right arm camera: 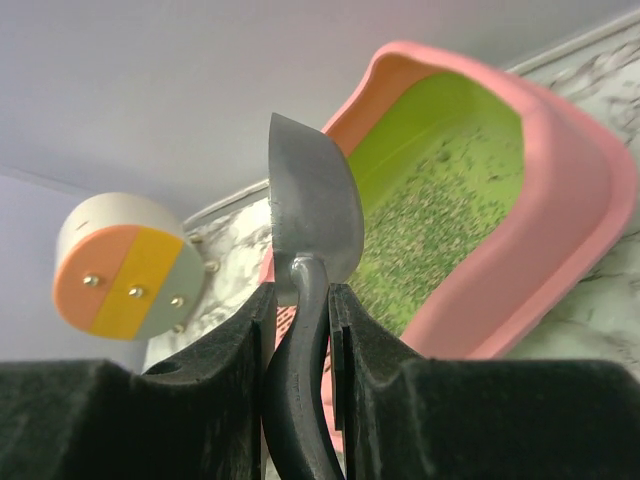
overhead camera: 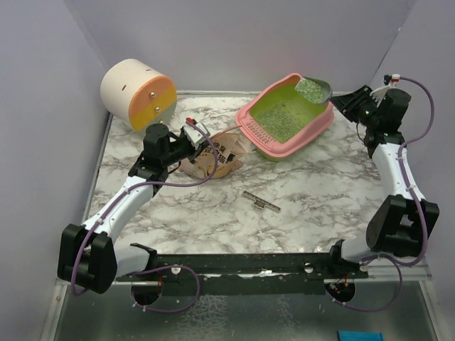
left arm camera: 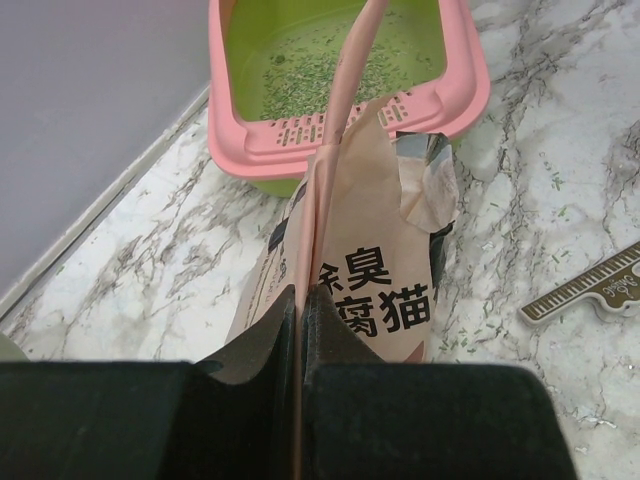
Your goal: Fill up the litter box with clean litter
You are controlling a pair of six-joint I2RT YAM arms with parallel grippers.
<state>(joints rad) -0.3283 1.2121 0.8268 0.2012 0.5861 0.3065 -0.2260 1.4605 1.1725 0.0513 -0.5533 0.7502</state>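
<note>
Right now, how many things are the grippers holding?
2. The left gripper pinches the paper bag on the table; the right gripper clamps the metal scoop by its handle above the litter box.

The peach bag (left arm camera: 375, 300) bears black Chinese characters, 臭 and 猫 among them; lettering on the flat strip (left arm camera: 590, 290) is illegible.

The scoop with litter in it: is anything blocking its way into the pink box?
Nothing visible does. The metal scoop, clamped in the right gripper, hangs over the far corner of the litter box, which is open-topped beneath it.
</note>
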